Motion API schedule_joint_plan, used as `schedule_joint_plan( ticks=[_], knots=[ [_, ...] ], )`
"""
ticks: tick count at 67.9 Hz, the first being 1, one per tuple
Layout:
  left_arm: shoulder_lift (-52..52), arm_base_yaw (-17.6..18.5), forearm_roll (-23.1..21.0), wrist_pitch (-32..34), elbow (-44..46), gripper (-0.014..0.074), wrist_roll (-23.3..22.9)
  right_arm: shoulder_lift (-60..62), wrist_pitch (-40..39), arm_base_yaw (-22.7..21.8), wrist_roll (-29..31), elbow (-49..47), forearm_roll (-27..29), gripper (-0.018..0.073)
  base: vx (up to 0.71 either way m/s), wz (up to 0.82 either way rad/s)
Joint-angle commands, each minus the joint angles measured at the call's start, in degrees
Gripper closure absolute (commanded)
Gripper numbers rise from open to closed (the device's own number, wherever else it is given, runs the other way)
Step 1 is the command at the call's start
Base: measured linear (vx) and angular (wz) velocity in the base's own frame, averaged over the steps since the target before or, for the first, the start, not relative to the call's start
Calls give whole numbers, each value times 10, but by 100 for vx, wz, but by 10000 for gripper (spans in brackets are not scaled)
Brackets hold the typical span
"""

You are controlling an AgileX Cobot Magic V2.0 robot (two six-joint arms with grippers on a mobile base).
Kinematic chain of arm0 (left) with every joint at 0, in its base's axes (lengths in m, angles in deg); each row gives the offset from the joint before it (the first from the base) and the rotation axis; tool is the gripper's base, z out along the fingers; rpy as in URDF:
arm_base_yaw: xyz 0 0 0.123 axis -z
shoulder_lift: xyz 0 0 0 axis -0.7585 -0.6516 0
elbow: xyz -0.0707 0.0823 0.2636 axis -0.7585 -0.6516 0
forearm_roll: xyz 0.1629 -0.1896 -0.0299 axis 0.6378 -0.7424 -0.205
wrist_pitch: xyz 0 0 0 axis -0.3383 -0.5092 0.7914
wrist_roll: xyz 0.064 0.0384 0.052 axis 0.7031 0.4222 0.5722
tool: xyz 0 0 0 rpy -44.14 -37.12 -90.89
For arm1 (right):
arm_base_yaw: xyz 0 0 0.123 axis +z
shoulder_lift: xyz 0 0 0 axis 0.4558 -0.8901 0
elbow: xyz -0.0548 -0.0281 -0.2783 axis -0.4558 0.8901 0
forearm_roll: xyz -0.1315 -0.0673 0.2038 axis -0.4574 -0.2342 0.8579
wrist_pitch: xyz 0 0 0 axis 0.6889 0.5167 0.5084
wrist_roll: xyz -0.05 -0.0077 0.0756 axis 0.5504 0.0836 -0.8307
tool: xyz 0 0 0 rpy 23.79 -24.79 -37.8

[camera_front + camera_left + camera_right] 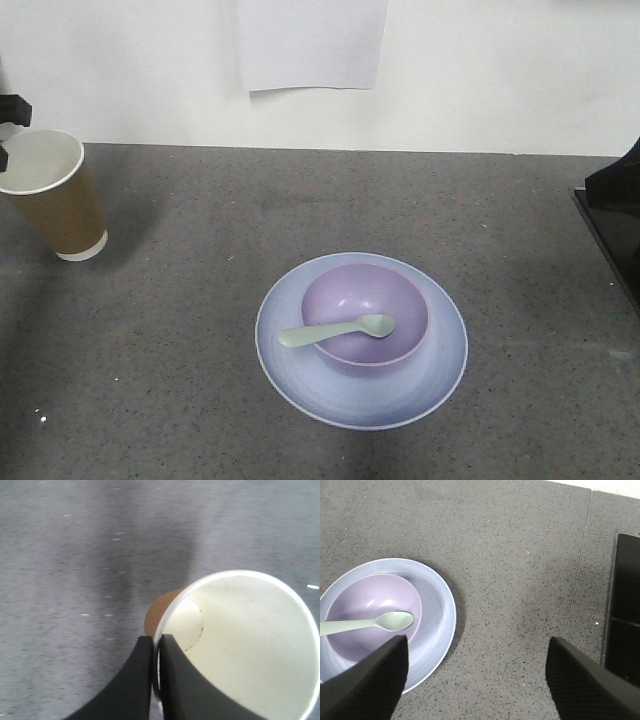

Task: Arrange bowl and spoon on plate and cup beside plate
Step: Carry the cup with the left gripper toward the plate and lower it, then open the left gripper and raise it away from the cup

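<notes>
**Pastels on speckled grey**

The counter point(200, 350) is dark grey, flecked with pale specks. The plate point(300, 375) is pale blue-lavender, the bowl point(400, 300) lavender-purple, the spoon point(335, 331) mint green. The cup point(60, 205) is brown with a white rim, inside and base band.

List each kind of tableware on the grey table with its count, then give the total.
Plate: 1
Bowl: 1
Spoon: 1
Cup: 1
Total: 4
</notes>
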Motion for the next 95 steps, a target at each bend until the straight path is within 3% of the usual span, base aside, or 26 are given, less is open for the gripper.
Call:
schedule_joint_plan(
  ticks=[1, 10, 26, 42, 83, 95],
  knots=[
    [39, -1, -78, -1, 14, 604, 27, 8, -32, -4, 5, -13, 1, 17, 0, 0],
    [49, 6, -128, -23, 14, 604, 50, 8, -32, -4, 5, -13, 1, 17, 0, 0],
    [69, 84, -127, -27, 4, 604, 49, 8, -32, -4, 5, -13, 1, 17, 0, 0],
    [88, 139, -127, -16, -86, 604, 61, 8, -33, -4, 5, -13, 1, 17, 0, 0],
    [93, 142, -149, 78, -197, 603, 69, 8, -36, -4, 5, -13, 2, 17, 0, 0],
    [93, 142, -157, 69, -197, 517, 69, 8, -36, -4, 5, -13, 2, 17, 0, 0]
  ],
)
